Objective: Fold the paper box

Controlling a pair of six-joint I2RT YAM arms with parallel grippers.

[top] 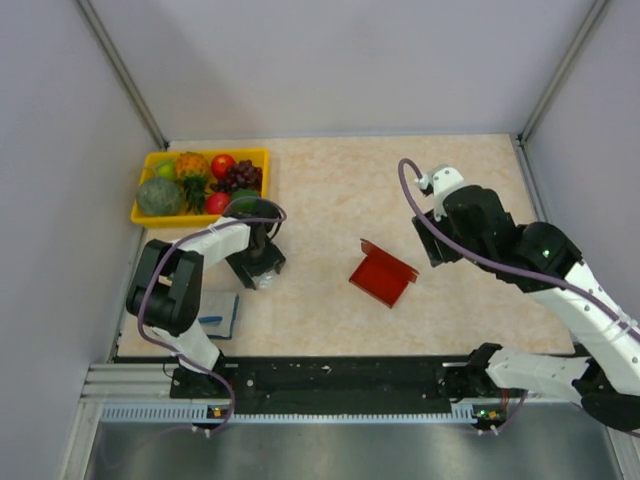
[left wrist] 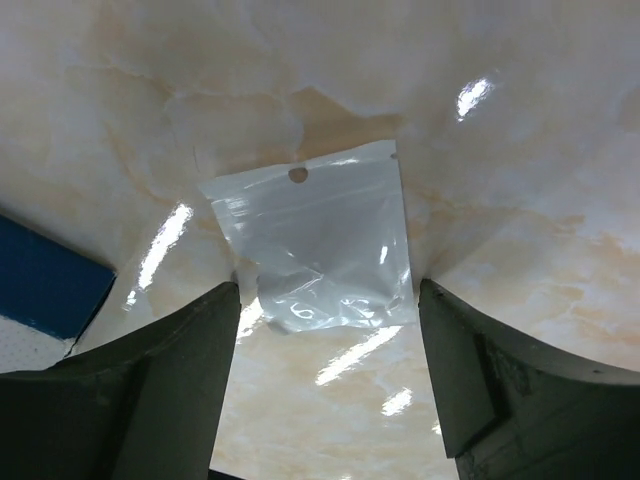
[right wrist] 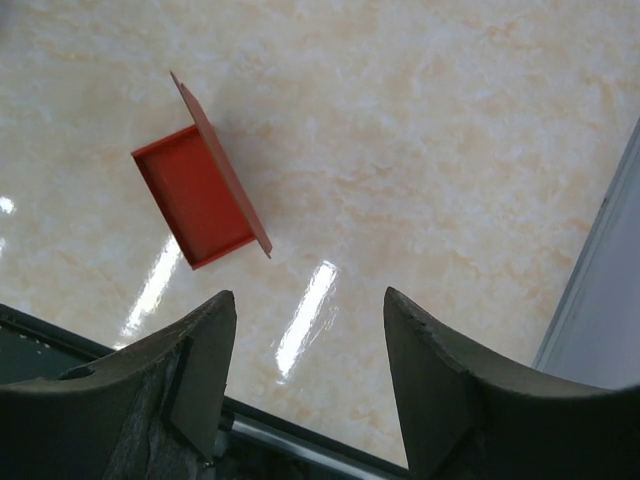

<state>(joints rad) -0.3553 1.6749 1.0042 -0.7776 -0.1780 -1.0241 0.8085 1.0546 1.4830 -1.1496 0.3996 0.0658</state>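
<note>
The red paper box [top: 382,273] lies near the middle of the table, a shallow tray shape with one long flap standing up. The right wrist view shows the paper box [right wrist: 196,197] well ahead of the fingers and to their left. My right gripper [top: 432,247] hangs open to the right of it, apart from it, with nothing between the jaws; in its own view the right gripper [right wrist: 310,305] frames bare tabletop. My left gripper [top: 262,272] is open at the left, low over a whitish plastic wrapper [left wrist: 318,240] that lies flat between its fingertips.
A yellow fruit tray [top: 257,156] with several fruits stands at the back left. A blue notebook [top: 220,318] lies by the left arm's base; its corner shows as the notebook [left wrist: 45,282] in the left wrist view. A black rail [top: 330,375] runs along the near edge.
</note>
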